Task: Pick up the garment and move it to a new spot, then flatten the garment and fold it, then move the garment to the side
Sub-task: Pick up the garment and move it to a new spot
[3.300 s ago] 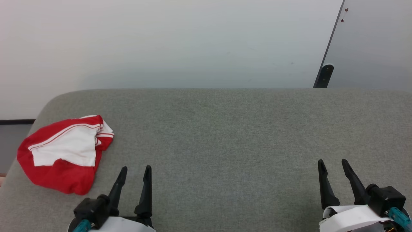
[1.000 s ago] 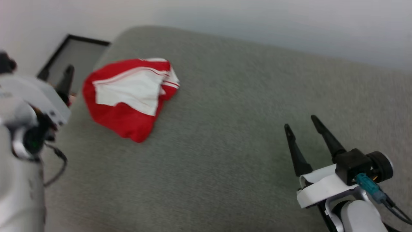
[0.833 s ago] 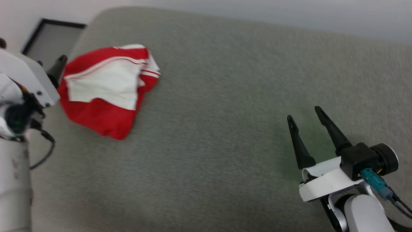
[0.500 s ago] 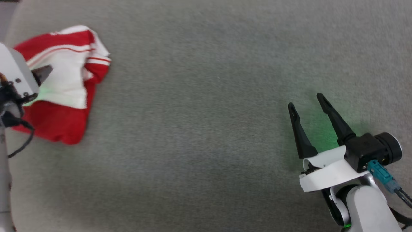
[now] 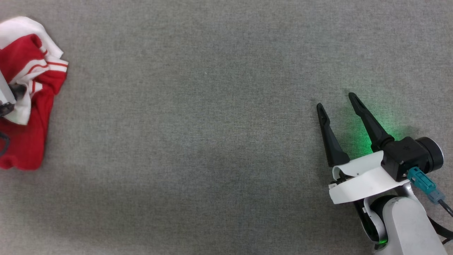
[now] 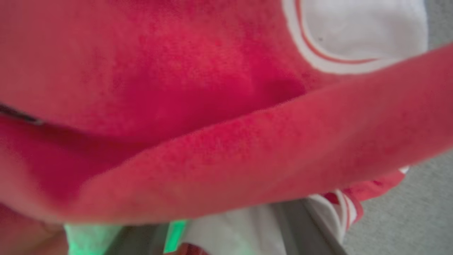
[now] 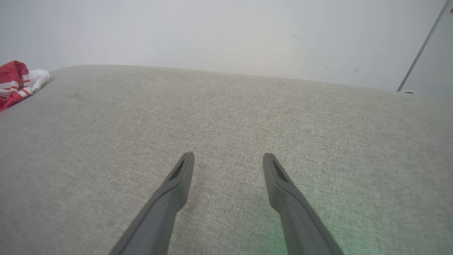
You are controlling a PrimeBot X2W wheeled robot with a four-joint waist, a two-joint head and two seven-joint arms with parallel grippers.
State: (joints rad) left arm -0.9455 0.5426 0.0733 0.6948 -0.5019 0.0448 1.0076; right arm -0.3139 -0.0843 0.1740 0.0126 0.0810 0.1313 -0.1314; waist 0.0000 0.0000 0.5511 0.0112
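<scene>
Black fingers [image 5: 328, 138], white forearm [image 5: 407, 226], teal plug [image 5: 422, 182]

Grey woven-fabric counter [image 5: 212, 124], far edge rounded; behind, plain pale wall [image 7: 212, 32]; faint green glow [image 5: 355, 141] on the fabric.

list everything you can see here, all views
garment: one, red with white sleeves and red-and-white striped trim, crumpled at the far left of the surface
surface: one, grey woven fabric, under everything
wall: one, pale grey, behind the surface in the right wrist view
dark strip: one, thin and slanted, against the wall at the far right
green glow: one, on the surface beside the right hand
right hand: one, two long dark fingers, open and holding nothing, lower right of the head view
left arm: one, pale part at the head view's left edge, over the garment
</scene>
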